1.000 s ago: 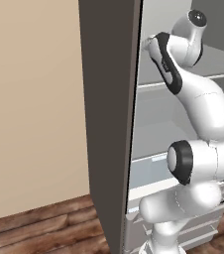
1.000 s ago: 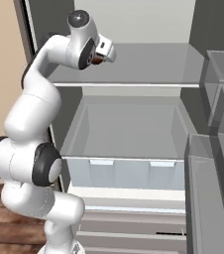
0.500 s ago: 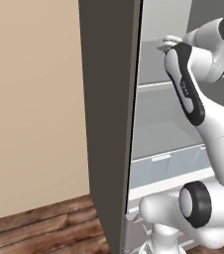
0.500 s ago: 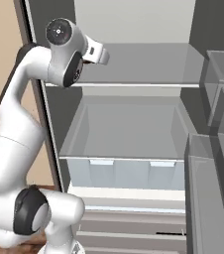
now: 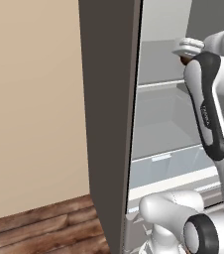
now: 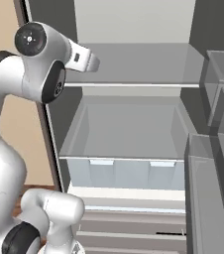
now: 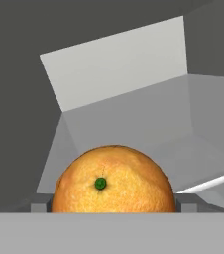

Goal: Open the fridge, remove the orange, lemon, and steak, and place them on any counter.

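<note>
While the fridge (image 6: pixel 134 129) stands open, the gripper (image 7: pixel 113 211) has its fingers spread wide around the orange (image 7: pixel 113 179), gripping it just in front of the fridge's pale shelves.

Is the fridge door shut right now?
No, the fridge stands open, so its pale shelves and clear drawer show behind the arm.
</note>
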### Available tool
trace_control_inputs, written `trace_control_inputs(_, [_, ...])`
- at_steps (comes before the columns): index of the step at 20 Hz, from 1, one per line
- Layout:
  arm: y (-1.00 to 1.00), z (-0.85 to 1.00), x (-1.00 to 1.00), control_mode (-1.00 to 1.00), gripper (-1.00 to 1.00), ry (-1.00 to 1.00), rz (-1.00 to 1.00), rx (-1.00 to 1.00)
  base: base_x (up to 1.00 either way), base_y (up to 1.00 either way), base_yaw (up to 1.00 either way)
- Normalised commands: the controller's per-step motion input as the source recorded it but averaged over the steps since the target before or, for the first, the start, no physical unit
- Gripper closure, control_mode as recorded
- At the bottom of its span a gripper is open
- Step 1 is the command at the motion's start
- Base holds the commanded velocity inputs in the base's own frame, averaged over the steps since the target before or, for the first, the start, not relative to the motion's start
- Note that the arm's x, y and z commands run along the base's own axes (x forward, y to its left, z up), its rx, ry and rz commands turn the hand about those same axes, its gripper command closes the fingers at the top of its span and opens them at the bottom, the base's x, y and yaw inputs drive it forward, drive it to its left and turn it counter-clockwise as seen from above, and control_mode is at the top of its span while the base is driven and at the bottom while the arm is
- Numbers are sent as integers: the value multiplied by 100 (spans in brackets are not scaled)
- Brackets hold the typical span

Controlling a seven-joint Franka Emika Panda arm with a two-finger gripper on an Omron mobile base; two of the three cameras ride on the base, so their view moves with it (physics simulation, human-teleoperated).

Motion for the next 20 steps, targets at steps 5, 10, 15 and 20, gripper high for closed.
trace_control_inputs(5, [0,0,-100,-100,100,2,0,-1,0,0,0])
trace_control_inputs(10, [0,-34,-100,-100,100,1,0,-7,0,0,0])
trace_control_inputs(15, [0,-41,-100,-100,100,0,0,-8,0,0,0])
trace_control_inputs(20, [1,-34,-85,-100,100,0,0,-9,0,0,0])
